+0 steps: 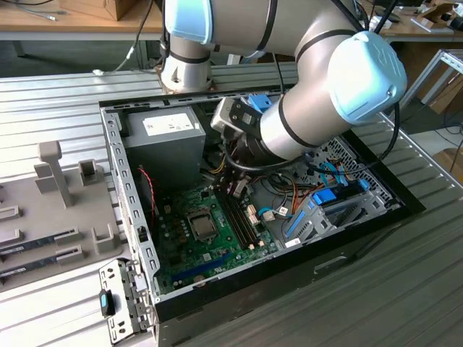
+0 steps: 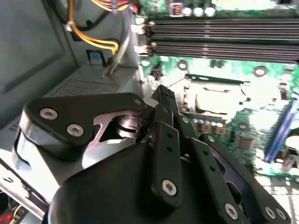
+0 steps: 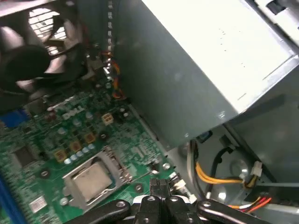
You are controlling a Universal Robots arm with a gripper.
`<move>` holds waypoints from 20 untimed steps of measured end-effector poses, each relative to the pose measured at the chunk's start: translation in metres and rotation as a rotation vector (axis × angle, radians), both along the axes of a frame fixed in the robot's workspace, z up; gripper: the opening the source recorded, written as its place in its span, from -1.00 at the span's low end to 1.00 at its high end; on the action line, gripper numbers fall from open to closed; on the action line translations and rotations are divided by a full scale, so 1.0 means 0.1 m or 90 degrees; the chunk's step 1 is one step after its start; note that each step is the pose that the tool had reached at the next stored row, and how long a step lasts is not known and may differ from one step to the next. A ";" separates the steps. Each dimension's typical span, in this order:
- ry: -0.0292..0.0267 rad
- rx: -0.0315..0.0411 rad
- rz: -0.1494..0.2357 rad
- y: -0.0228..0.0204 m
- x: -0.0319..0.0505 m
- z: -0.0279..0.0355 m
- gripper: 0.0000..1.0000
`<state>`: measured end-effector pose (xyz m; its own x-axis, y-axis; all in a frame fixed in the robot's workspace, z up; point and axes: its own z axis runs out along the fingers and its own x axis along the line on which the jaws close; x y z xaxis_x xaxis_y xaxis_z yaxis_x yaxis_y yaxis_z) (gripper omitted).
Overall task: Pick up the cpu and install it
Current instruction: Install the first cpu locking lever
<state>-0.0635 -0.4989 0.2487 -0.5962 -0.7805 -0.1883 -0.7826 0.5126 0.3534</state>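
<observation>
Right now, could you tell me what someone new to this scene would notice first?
The big silver robot arm with pale blue caps reaches down into the open computer case in the exterior view. Below it lies the green motherboard, beside the grey power supply box. In the first wrist view the cpu sits inside the metal-framed socket, with the gripper just off it.

Ribbed silver-grey metal worktable (image 1: 58, 101) runs across the scene. Behind it a light wooden bench (image 1: 72, 22), w/ brown cardboard box (image 1: 119, 7) on top. Grey floor (image 1: 448, 141) at exterior view's right. Even indoor light.
</observation>
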 end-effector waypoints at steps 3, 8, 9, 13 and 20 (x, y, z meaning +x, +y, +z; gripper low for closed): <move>0.0000 -0.0003 0.000 0.184 0.000 0.000 -0.79; 0.0000 0.0000 0.000 0.199 -0.084 -0.006 -0.79; 0.0000 0.0001 0.000 0.214 -0.093 -0.012 -0.79; 0.0000 0.0003 0.000 0.243 -0.159 -0.032 -0.79; 0.0000 -0.0011 0.000 0.246 -0.204 -0.082 -0.79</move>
<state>-0.0838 -0.4742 0.2405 -0.5960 -0.7809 -0.1869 -0.7827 0.5130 0.3525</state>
